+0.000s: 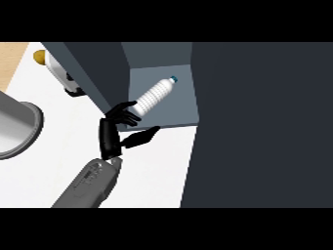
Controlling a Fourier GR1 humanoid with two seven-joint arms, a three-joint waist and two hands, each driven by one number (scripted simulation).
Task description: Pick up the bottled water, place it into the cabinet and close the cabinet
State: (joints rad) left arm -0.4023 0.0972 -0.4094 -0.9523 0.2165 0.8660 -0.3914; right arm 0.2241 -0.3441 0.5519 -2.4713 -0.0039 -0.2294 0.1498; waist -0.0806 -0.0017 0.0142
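Reaching up from the lower edge on a grey forearm (88, 184), the black hand (118, 128) curls its upper fingers (124, 113) round the base of the bottled water (153, 96), with the thumb spread below. Which arm it is cannot be told from this view. Right of the hand stands the broad dark cabinet door (270, 124). Above the hand opens the cabinet (176, 114), its grey-blue shelf under the bottle. Beneath the hand spreads the white counter (68, 141). Well to its left lies a grey cylinder (7, 126). The bottle leans up and right from the fingers, inside the cabinet, its blue cap farthest from the hand.
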